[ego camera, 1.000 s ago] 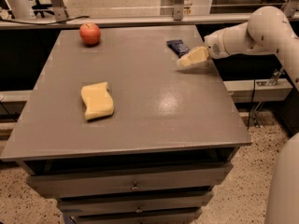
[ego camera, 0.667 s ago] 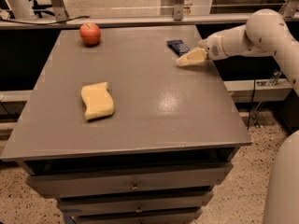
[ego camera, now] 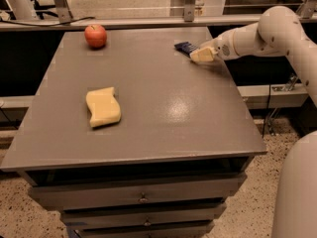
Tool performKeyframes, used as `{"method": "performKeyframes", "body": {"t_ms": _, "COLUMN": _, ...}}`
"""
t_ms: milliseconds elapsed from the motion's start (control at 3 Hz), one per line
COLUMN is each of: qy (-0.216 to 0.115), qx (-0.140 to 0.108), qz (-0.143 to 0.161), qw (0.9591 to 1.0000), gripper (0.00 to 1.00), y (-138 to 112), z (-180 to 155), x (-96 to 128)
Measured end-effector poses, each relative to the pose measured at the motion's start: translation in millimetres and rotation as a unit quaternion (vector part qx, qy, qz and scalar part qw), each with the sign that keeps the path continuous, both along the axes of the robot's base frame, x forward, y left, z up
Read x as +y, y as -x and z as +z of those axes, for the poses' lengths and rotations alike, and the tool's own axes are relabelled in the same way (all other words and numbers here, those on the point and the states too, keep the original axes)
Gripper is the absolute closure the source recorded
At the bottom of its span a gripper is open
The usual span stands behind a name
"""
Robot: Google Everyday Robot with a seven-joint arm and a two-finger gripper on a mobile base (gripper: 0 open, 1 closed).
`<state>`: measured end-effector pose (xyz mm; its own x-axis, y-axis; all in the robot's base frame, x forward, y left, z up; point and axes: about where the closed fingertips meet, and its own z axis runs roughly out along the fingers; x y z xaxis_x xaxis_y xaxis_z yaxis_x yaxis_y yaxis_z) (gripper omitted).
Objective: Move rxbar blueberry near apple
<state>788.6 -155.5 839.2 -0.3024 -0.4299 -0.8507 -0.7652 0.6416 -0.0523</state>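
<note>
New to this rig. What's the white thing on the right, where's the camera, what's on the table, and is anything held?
The white thing is a robot arm reaching in from the right. At its tip is a two-finger gripper, the tan part, low over the table's far right corner.

There is only one picture, from one camera looking down across the grey table from its near side. Where that camera is mounted cannot be told.

Three things lie on the table: a dark blue snack bar right at the gripper, a red apple at the far left corner, and a wavy yellow sponge at mid-left. Drawers sit under the tabletop.

The gripper meets the bar's end, but the picture does not show whether it has hold of it.
</note>
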Motion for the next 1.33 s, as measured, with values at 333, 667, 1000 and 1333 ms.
{"method": "performKeyframes", "body": {"t_ms": 333, "qy": -0.001, "qx": 0.001, "qz": 0.005, "qw": 1.0000, "gripper": 0.89, "y": -2, "z": 0, "x": 6}}
{"method": "performKeyframes", "body": {"t_ms": 667, "qy": -0.009, "qx": -0.003, "qz": 0.015, "qw": 0.9999, "gripper": 1.00, "y": -5, "z": 5, "x": 20}}
{"method": "performKeyframes", "body": {"t_ms": 1000, "qy": -0.021, "qx": -0.018, "qz": 0.032, "qw": 0.9991, "gripper": 1.00, "y": -15, "z": 20, "x": 46}}
{"method": "performKeyframes", "body": {"t_ms": 1333, "qy": -0.037, "qx": -0.042, "qz": 0.056, "qw": 0.9968, "gripper": 1.00, "y": -24, "z": 42, "x": 86}}
